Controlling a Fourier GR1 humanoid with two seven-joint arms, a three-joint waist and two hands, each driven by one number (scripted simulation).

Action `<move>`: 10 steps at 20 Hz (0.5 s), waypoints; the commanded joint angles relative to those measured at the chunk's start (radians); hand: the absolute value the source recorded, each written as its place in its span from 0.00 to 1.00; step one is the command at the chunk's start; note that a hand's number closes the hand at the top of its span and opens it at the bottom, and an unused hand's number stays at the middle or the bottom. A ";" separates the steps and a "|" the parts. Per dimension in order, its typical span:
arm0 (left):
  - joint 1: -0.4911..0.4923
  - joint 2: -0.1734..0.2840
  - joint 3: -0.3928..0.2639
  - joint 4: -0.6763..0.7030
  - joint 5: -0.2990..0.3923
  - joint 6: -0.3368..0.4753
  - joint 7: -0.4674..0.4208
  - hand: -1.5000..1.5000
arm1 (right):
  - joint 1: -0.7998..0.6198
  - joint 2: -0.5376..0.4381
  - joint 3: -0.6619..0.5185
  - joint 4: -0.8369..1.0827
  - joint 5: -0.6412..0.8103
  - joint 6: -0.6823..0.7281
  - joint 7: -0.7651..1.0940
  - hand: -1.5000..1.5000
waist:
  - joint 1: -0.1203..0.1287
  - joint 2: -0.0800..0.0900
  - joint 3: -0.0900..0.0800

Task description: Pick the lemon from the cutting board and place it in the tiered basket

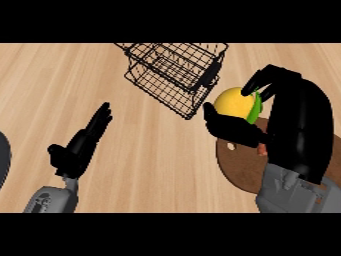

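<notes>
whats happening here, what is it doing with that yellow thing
The robot's right hand is curled round the lemon, holding it above the brown cutting board, just right of the black wire tiered basket. The lemon is not in the basket yet. The left hand rests open at the lower left.

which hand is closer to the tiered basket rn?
Right. The right hand, curled round the lemon, sits just beside the tiered basket; the left hand rests open, farther off at lower left.
</notes>
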 commanded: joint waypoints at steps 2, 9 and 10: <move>-0.065 0.009 0.028 0.034 0.016 -0.022 0.023 0.50 | -0.294 0.027 -0.182 0.256 -0.074 -0.005 0.068 1.00 | 0.008 0.007 0.000; -0.016 -0.030 -0.023 0.006 -0.033 0.001 -0.022 0.50 | -0.612 0.028 -0.278 0.662 -0.111 -0.095 0.079 1.00 | 0.035 0.010 0.000; -0.058 -0.006 0.018 0.009 -0.002 -0.011 0.030 0.50 | -0.631 0.028 -0.352 0.682 -0.110 -0.078 0.012 1.00 | 0.016 0.008 0.000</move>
